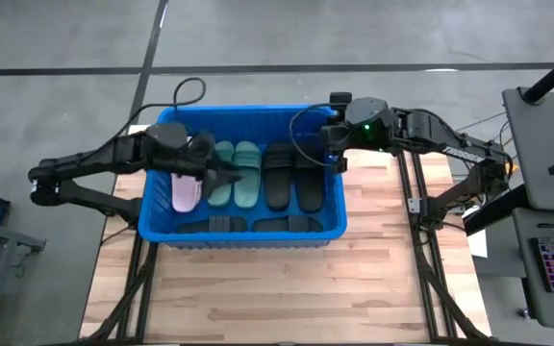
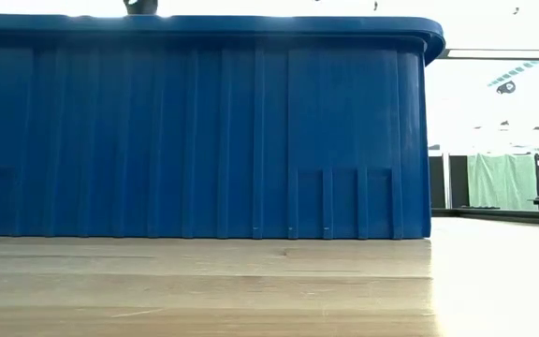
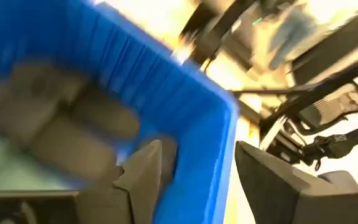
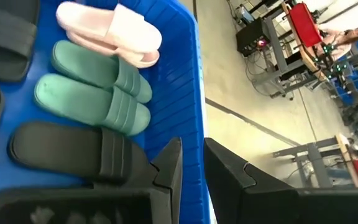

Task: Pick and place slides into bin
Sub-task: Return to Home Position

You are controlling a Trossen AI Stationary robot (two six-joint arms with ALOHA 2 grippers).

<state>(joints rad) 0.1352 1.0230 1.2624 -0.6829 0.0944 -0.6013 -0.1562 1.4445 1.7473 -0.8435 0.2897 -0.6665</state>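
The foam slip-on slides (image 1: 247, 175), pink, green and black, all lie inside the large ribbed blue plastic bin (image 1: 243, 234) on the wooden bench (image 1: 258, 288), seemingly light, soft and easiest pinched by the strap, while the left hand (image 1: 221, 170) gapes empty over them and the right hand (image 4: 191, 163) hangs narrowly parted at the rim.

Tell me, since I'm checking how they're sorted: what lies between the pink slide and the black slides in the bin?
In the high view, the two green slides lie side by side between the pink slide and the black slides, inside the bin.

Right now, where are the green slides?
In the high view, the green slides lie side by side inside the bin, between the pink slide and the black slides.
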